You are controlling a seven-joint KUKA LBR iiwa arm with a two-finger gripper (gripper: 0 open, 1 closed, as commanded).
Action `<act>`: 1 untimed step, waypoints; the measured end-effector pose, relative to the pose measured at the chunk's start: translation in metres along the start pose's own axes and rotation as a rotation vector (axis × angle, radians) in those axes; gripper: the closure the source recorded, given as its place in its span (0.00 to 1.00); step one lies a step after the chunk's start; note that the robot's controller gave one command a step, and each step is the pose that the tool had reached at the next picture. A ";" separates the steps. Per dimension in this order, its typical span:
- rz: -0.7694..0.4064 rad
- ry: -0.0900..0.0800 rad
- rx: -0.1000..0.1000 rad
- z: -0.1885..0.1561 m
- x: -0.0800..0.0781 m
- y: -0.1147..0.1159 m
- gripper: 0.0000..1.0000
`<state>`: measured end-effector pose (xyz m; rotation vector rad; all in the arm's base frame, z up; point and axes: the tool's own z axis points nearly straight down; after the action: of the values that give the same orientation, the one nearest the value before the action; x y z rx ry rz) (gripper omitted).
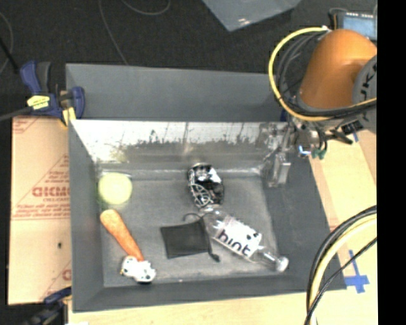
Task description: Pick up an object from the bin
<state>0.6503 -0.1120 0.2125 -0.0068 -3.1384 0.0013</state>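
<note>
Grey bin (158, 101), claw (278, 176) at far-right corner

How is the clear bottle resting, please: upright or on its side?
On its side: the clear bottle lies flat along the bin floor, label facing up.

Orange carrot (120, 233), blk pouch (183, 241)

Beyond the far side of the bin (84, 216) lies a dark, almost black surface (165, 38). Thin cables (113, 35) trail across it, and a pale grey sheet (250, 11) lies at the top edge. A light wooden tabletop (190, 312) shows along the near side and on the right. Bright light whitens the bin's far wall.
</note>
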 end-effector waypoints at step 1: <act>-0.001 -0.008 0.001 -0.006 -0.001 0.000 0.00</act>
<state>0.6515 -0.1118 0.2180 -0.0048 -3.1465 0.0031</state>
